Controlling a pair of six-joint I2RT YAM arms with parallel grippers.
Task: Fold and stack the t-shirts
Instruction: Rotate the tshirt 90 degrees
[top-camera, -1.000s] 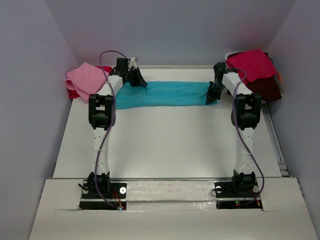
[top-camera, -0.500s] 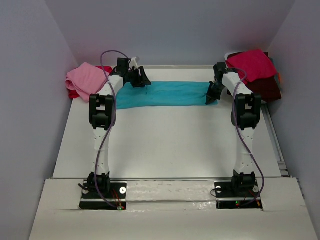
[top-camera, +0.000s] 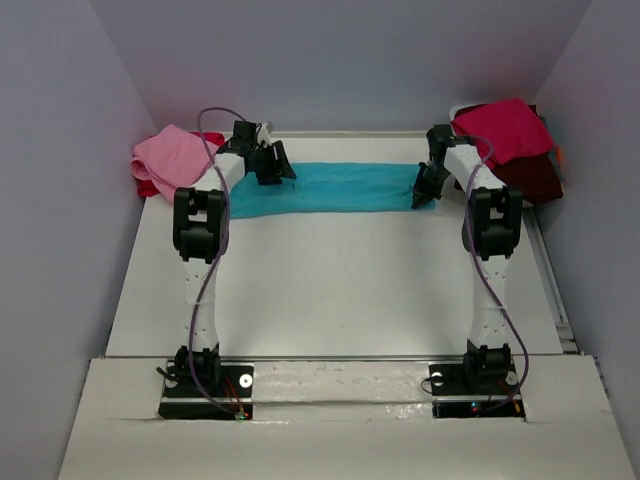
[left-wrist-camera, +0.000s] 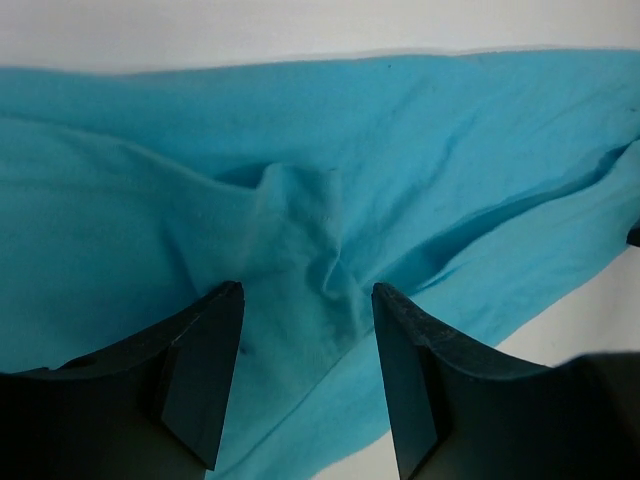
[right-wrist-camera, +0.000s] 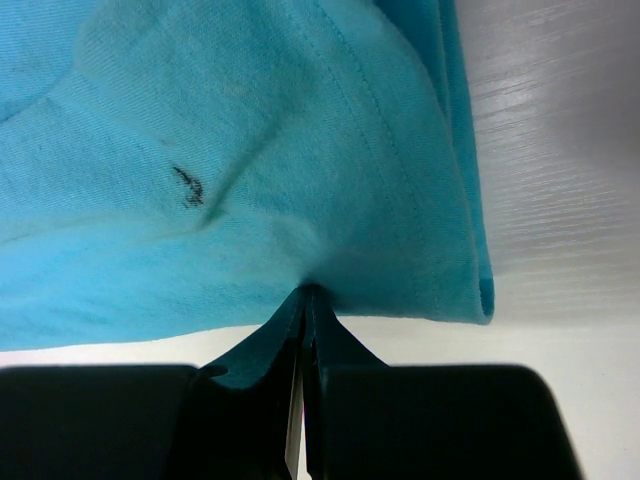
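The left hand (left-wrist-camera: 305, 300) has just let go. Its jaws now stand apart over a small pucker in the turquoise t-shirt (top-camera: 340, 188), which lies as a long strip across the far side of the worktop (top-camera: 330, 290). The right hand (right-wrist-camera: 303, 300) stays pinched shut on the strip's other end. This fold looks laid down, so a fresh grip is likely next.

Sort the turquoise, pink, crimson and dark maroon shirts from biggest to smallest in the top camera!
1. Flat turquoise cloth t-shirt.
2. Crimson cloth t-shirt and pink cloth t-shirt: too alike to rank.
3. Dark maroon cloth t-shirt, mostly covered by the crimson one.
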